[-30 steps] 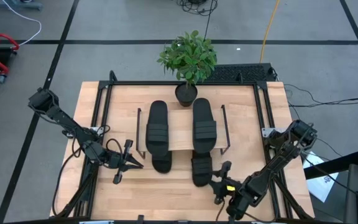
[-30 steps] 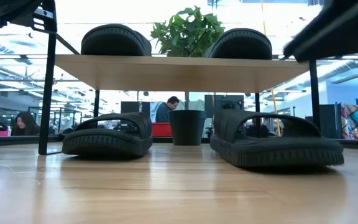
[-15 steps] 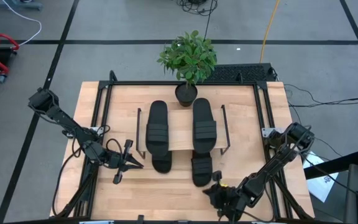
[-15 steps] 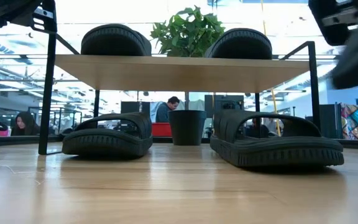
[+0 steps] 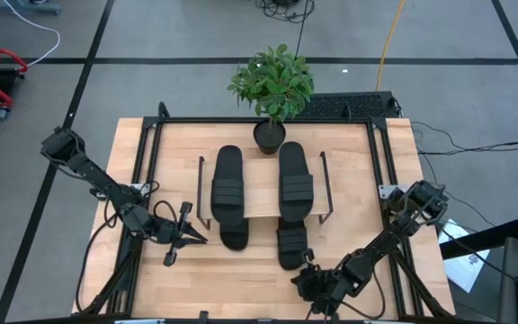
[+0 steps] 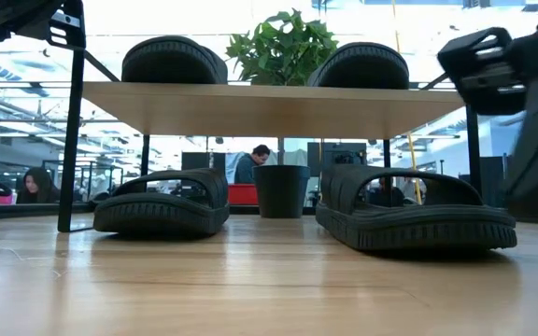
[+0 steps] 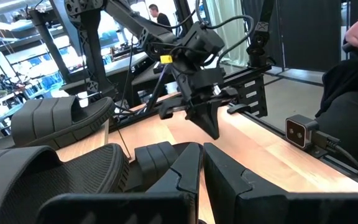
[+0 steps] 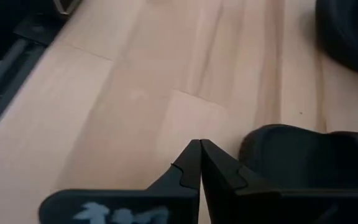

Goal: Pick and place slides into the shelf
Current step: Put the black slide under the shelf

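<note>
The shelf (image 5: 261, 189) stands mid-table. Two black slides (image 5: 227, 184) (image 5: 295, 178) lie on its wood top board (image 6: 269, 107). Two more slides (image 6: 162, 203) (image 6: 414, 213) rest on the table under it, their toe ends sticking out toward the near edge. My right gripper (image 5: 306, 272) is shut and empty just near of the right lower slide's toe end. My left gripper (image 5: 187, 237) is shut and empty on the table's left, beside the left lower slide (image 5: 234, 237).
A potted plant (image 5: 272, 90) stands at the shelf's far edge, its pot (image 6: 281, 191) showing under the board. Black rails (image 5: 151, 162) run along the table's sides. Bare wood lies along the near edge (image 5: 241, 288). People sit in the room beyond (image 6: 247, 166).
My right gripper has shut from open and drawn back from the right lower slide's toe end toward the table's near edge, a little to the left. The slides and the left arm have kept still.
</note>
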Available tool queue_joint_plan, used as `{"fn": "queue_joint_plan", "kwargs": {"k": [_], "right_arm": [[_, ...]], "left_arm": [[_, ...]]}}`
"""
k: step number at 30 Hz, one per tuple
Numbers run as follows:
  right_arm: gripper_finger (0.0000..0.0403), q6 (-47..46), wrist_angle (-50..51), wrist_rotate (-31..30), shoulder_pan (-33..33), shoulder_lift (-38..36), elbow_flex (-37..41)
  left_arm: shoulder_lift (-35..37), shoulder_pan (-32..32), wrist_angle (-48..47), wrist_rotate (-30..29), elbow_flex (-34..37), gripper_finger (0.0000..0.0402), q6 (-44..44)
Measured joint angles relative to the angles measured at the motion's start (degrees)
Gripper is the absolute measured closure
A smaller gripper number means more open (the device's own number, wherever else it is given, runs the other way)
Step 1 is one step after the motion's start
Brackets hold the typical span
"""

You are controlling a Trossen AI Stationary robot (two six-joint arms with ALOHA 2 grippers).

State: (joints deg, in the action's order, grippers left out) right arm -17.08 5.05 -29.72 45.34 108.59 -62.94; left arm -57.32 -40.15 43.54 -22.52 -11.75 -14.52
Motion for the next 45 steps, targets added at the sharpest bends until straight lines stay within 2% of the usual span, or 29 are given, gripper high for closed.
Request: {"fn": "queue_joint_plan", "kwargs": {"k": [6, 14, 22, 26, 29, 34, 45], "right_arm": [[0.0403, 0.0, 2.0, 3.0, -2.5, 0.1, 0.0], [0.0403, 0.0, 1.6, 3.1, -4.5, 0.0, 1.6], [0.0403, -1.6, -8.3, 2.9, -6.7, -0.1, 8.4], [0.0403, -1.2, -8.7, 2.8, -7.0, -0.1, 8.9], [0.0403, -0.7, -8.4, 1.4, -7.0, -0.2, 8.9], [0.0403, -0.9, -7.4, -4.6, -7.3, -0.2, 9.1], [0.0403, -0.5, -8.3, -3.1, -6.4, -0.7, 9.1]], "left_arm": [[0.0, 0.0, 0.0, 0.0, 0.0, 0.0378, 0.0], [0.0, 0.0, 0.0, 0.0, 0.0, 0.0378, 0.0], [0.0, 0.0, 0.0, 0.0, 0.0, 0.0378, 0.0], [0.0, 0.0, -0.1, 0.0, 0.0, 0.0378, 0.0], [0.0, 0.0, -0.3, 0.0, 0.0, 0.0378, 0.0], [0.0, 0.0, -0.4, 0.0, 0.0, 0.0378, -0.2], [0.0, 0.0, -1.5, 0.0, 0.0, 0.0378, 0.0]]}}
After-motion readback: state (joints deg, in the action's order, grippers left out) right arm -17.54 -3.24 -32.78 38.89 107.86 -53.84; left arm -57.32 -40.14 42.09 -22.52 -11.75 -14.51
